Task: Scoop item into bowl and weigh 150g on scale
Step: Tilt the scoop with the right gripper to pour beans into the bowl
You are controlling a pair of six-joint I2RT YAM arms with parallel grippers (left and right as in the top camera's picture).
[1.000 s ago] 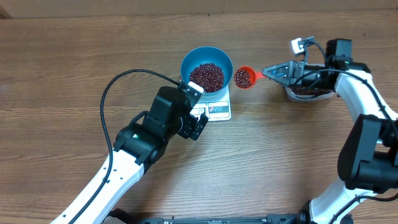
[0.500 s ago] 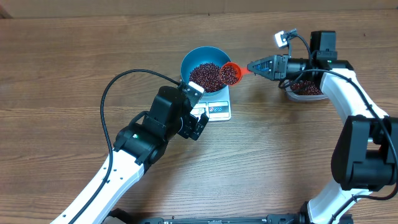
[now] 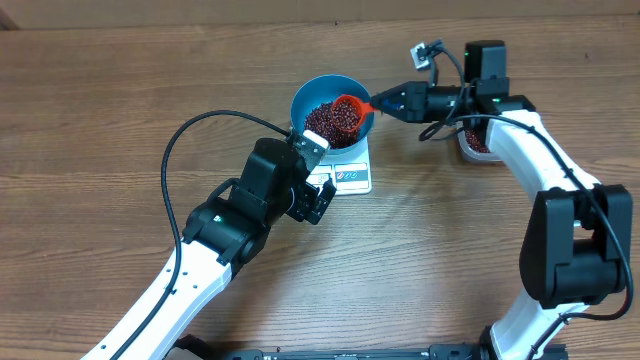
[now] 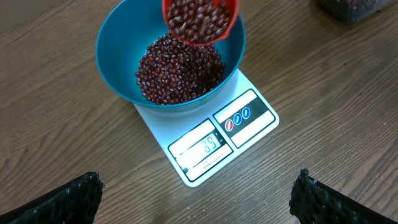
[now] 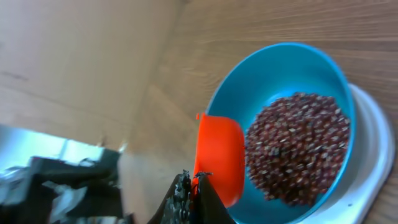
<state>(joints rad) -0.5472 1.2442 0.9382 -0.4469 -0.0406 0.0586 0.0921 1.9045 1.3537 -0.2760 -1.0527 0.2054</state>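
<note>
One wooden table [image 3: 100,120] is spread beneath everything. Two arms are set upon it. The left arm [image 3: 230,225] is brought in from seven o'clock in the overhead view, and the left gripper [image 4: 199,202] is held above the scale with its jaws spread wide and nothing between them. In its wrist view only the two dark fingertips [image 4: 78,196] are seen, at the lower corners. The right arm [image 3: 540,170] is bent in from five o'clock, and the right gripper [image 3: 395,100] is stretched towards nine o'clock, clamped tight on the handle of an orange-red scoop [image 3: 350,112].

The scale [image 3: 350,178] is laid flat near the table's middle, with its display and label panel turned to six o'clock. Digits are shown, but they cannot be read with certainty. The bowl [image 3: 305,98] is stood on the scale's twelve o'clock part. A clear tub [image 3: 475,145] is placed well apart at three o'clock of the bowl and is half hidden by the right arm.

The scoop is held tilted over the bowl's three o'clock rim and is filled with beans. A mound of beans [image 3: 325,122] is heaped in the bowl. More dark beans are seen in the tub.
</note>
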